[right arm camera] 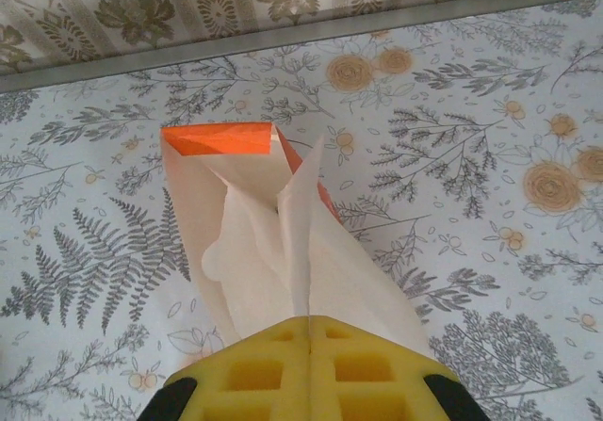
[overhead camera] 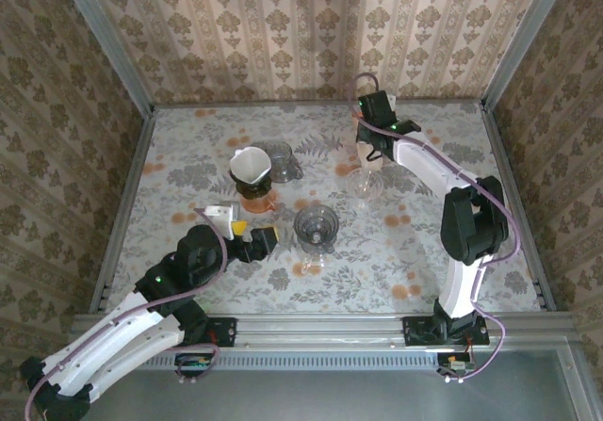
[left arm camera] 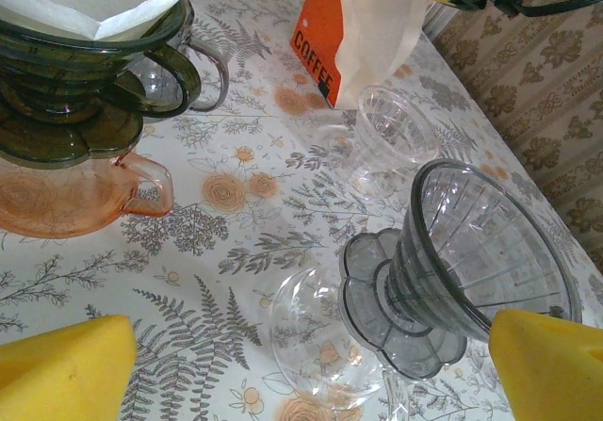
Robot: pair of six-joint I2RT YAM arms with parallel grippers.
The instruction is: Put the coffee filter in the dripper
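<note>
Foam pads on the left gripper (overhead camera: 247, 231) stand spread wide and empty, raised beside the grey dripper (overhead camera: 316, 223), probably placed there to steady it. Behind that, a green dripper (overhead camera: 252, 169) already carries a white liner (left arm camera: 94, 2), so the bare grey one looks like the target. At the far right, the right gripper (right arm camera: 309, 346) is pressed together on the coffee filter (right arm camera: 283, 251), pinching its top at the mouth of the orange packet (right arm camera: 217, 140), well apart from both drippers.

Floral tbl (overhead camera: 188, 148), patterned walls (overhead camera: 283, 35), clear glass mug (overhead camera: 282, 161), pink cup (left arm camera: 66, 200)
</note>
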